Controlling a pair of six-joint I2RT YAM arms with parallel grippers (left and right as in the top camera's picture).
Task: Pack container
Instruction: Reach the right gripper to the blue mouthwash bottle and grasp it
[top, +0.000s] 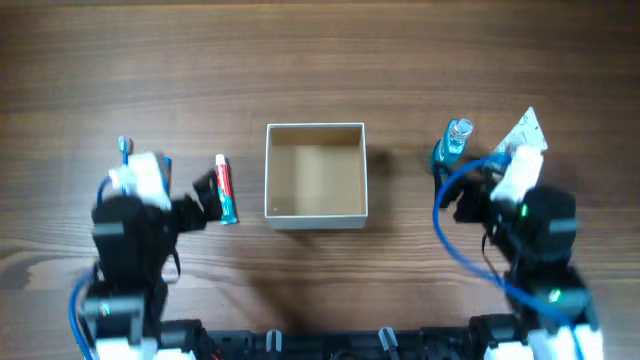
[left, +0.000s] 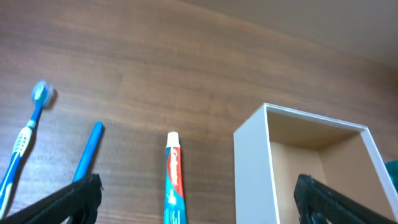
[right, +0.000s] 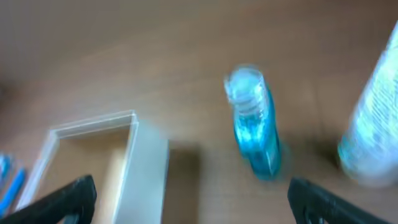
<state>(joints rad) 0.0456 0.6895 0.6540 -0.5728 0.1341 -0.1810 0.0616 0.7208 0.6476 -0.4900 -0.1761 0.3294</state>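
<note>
The container (top: 316, 220), a square white-walled box with a tan inside, stands open and empty at the table's middle. A red-and-teal toothpaste tube (top: 227, 189) lies left of it. My left gripper (top: 203, 200) is open and empty just left of the tube; in the left wrist view the tube (left: 175, 180) lies between the spread fingers (left: 198, 202), with the container wall (left: 252, 168) to the right. A blue bottle (top: 455, 143) stands right of the container. My right gripper (top: 468, 195) is open below it; in the blurred right wrist view the bottle (right: 252, 124) is ahead of the fingers (right: 196, 202).
A blue toothbrush (left: 25, 137) and a blue stick-like item (left: 89, 152) lie left of the tube, mostly hidden under the left arm in the overhead view. A white tube stands at the far right, beside the bottle. The container also shows in the right wrist view (right: 146, 168).
</note>
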